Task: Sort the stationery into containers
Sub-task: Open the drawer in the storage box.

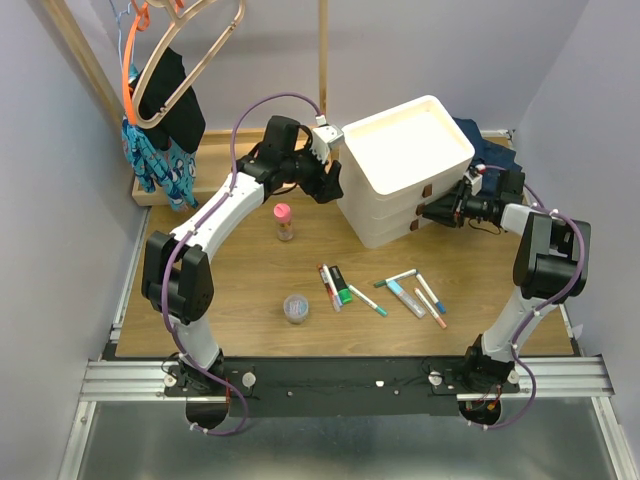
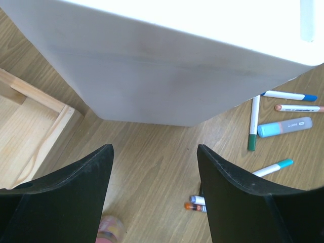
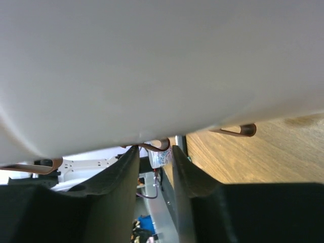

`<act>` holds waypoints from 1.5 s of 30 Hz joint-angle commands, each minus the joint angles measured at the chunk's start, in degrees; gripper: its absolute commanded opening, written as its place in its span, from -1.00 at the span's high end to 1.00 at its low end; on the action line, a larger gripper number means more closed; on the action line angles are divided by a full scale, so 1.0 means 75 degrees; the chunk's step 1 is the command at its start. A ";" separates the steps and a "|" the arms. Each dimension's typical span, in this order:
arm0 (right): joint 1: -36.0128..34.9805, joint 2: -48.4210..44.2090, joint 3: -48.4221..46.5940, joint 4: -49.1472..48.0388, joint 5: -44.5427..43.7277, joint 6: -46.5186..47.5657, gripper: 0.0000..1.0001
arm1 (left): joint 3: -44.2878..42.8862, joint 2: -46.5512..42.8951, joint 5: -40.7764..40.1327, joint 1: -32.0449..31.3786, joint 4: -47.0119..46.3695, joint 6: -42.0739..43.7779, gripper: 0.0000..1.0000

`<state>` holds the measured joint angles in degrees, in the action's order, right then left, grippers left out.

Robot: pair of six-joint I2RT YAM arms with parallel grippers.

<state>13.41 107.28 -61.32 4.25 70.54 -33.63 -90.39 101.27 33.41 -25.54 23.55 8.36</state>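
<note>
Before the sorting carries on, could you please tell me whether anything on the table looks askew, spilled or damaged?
Nothing is spilled or broken. The white drawer unit sits turned at an angle to the edge of the table, and the markers lie scattered at different angles in front of it; the pink-capped bottle stands upright.

Robot lab test cell: wooden tabletop boxed in by plain lilac-grey walls, aluminium rail across the near edge carrying two arm bases, wooden hanger rack far left
</note>
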 commanded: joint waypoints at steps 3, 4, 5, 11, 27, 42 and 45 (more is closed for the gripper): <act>-0.0042 0.0028 0.0557 -0.1700 0.0226 -0.0719 0.34 | 0.0028 -0.0109 -0.0165 -0.0087 0.0094 0.0046 -0.53; -0.0053 0.0027 0.0582 -0.1762 0.0250 -0.0847 0.37 | 0.0028 -0.0109 -0.0177 -0.0098 0.0083 0.0045 -0.53; -0.0054 0.0027 0.0617 -0.1785 0.0262 -0.0848 0.38 | 0.0028 -0.0109 -0.0177 -0.0099 0.0094 0.0057 -0.53; -0.0054 -0.0008 0.0887 -0.1985 0.0321 -0.0802 0.64 | 0.0028 -0.0097 -0.0212 -0.0122 0.0118 0.0069 -0.53; -0.0054 -0.0758 0.1203 -0.1422 0.0497 0.0066 0.69 | 0.0052 -0.0074 -0.0236 -0.0169 0.0165 0.0151 -0.53; -0.0054 -0.0173 0.0992 -0.2804 0.0192 -0.0929 0.13 | 0.0052 -0.0097 -0.0294 -0.0227 0.0235 0.0221 -0.53; -0.0054 -0.0090 0.0981 -0.3308 0.0168 -0.1257 0.14 | 0.0052 -0.0074 -0.0294 -0.0239 0.0235 0.0221 -0.53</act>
<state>13.28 104.75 -52.49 -12.91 72.86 -38.44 -90.39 101.27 32.10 -26.76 24.43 9.04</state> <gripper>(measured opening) 0.435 0.764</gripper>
